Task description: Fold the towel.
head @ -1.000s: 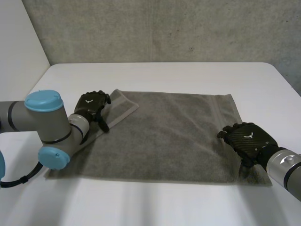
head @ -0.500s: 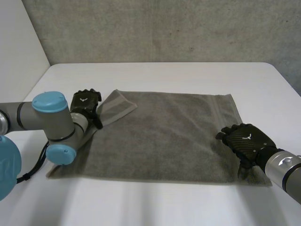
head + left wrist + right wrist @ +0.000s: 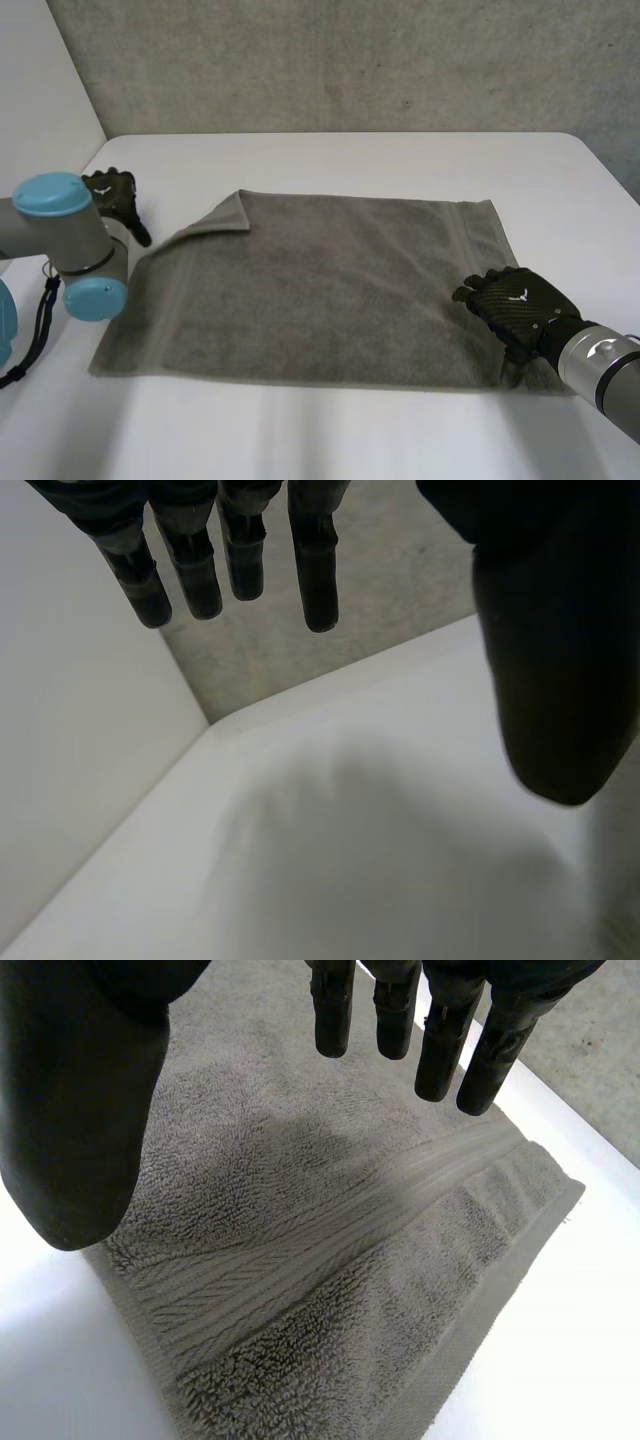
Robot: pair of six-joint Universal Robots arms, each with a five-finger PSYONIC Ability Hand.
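Found the grey towel (image 3: 320, 290) spread flat across the middle of the white counter (image 3: 360, 160), with only its far left corner turned over onto itself. Saw the left robot hand (image 3: 113, 193) off the cloth, at the counter's far left side, left of that turned corner and apart from it. Read its fingers (image 3: 235, 555) in its wrist view as straight and relaxed, thumb well clear of them, nothing held, bare counter beneath. Placed the right robot hand (image 3: 515, 303) over the towel's near right corner. Found its fingers (image 3: 395, 1015) straight as well and spread away from the thumb, hanging above the woven band (image 3: 330, 1230) that ran near the towel's edge, gripping nothing. Could not tell whether its palm touched the cloth.
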